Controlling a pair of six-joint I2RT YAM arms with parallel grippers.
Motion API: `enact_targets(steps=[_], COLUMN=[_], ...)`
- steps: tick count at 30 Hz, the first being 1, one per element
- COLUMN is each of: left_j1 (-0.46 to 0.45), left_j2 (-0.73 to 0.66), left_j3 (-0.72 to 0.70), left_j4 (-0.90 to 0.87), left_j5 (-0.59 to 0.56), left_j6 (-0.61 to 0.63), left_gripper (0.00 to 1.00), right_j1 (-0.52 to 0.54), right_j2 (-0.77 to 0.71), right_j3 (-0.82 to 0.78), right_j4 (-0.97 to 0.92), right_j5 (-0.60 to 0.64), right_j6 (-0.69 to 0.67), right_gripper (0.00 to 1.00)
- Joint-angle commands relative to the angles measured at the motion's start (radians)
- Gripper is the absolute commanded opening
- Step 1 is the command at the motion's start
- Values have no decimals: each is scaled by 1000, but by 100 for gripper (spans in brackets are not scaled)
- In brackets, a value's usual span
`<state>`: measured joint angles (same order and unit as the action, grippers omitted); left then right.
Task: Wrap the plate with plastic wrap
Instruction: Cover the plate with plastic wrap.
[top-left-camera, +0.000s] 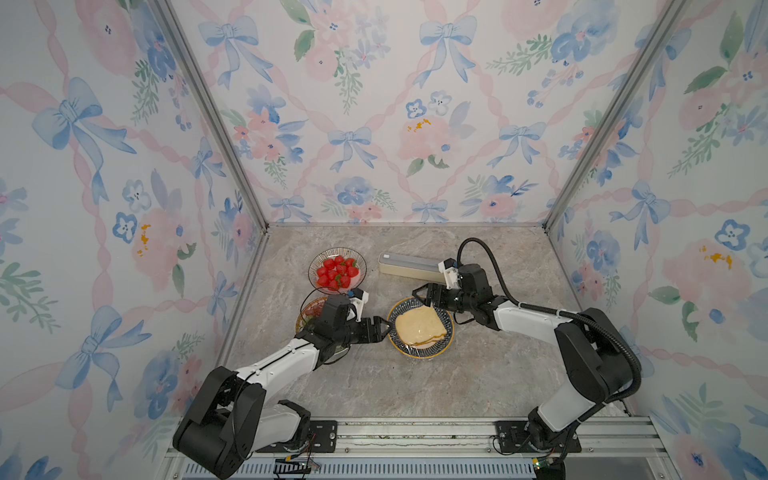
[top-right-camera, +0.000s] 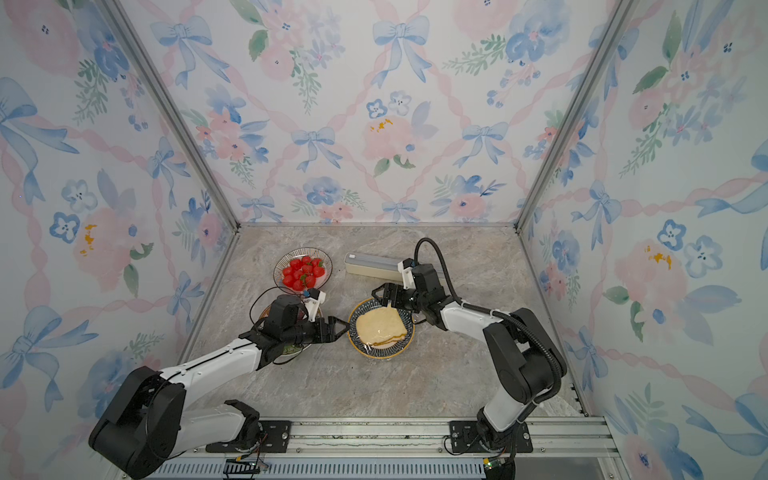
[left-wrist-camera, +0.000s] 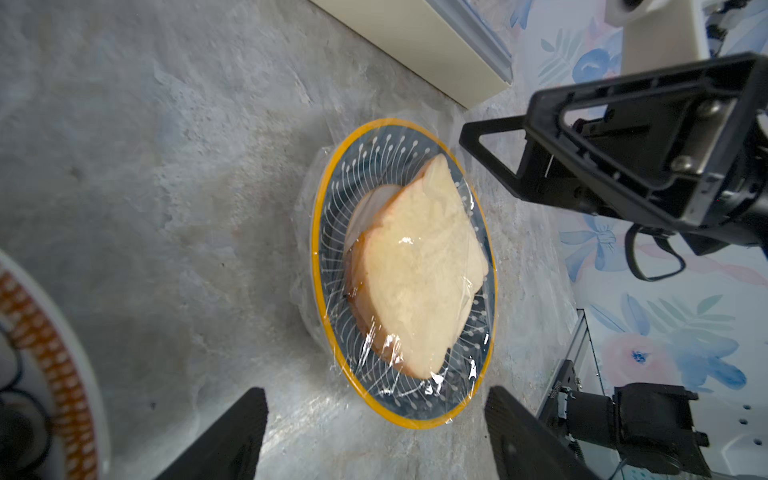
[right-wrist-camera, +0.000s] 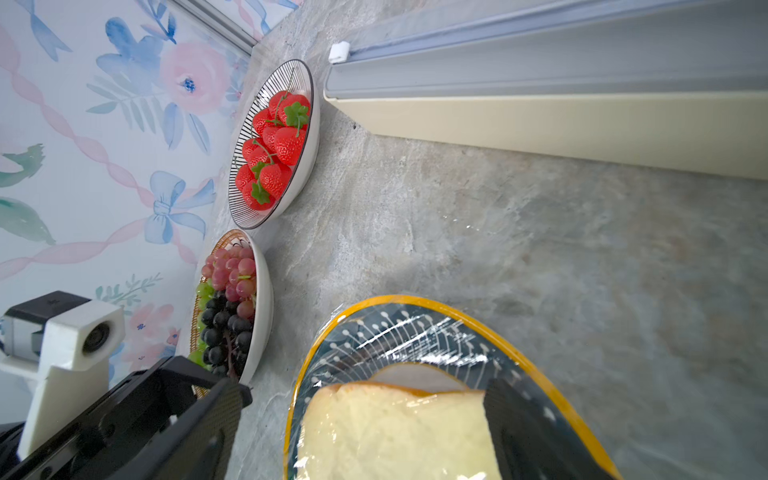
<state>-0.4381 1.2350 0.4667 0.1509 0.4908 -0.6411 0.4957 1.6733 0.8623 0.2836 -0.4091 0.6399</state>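
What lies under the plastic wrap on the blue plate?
Under the wrap the plate holds a bread slice lying on a second slice, which it mostly covers. Whether anything lies between them cannot be seen.

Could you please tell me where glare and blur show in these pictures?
Left wrist view: white glints on the plastic wrap over the bread, crinkled highlights near the plate rim; the left gripper fingers look soft. Right wrist view: streaky glare across the plate's pattern; the right gripper finger over the bread is blurred. In both top views: even light, wrap barely visible.
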Motion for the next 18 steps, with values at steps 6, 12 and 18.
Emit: enact_targets(steps=[6, 12, 18], left_j1=[-15, -52, -88], left_j2=[-26, 16, 69], left_j3=[-55, -52, -53], left_j4=[-3, 31, 91], left_j5=[104, 151, 157], left_j6=[-43, -63, -97], left_gripper=[86, 88, 88], right_j1=[-43, -55, -53], right_j2=[52, 49, 59], right_j3=[-10, -42, -39], right_j4=[19, 14, -30], right_j5=[33, 26, -19], right_j6=[-47, -55, -67], right_gripper=[93, 94, 94])
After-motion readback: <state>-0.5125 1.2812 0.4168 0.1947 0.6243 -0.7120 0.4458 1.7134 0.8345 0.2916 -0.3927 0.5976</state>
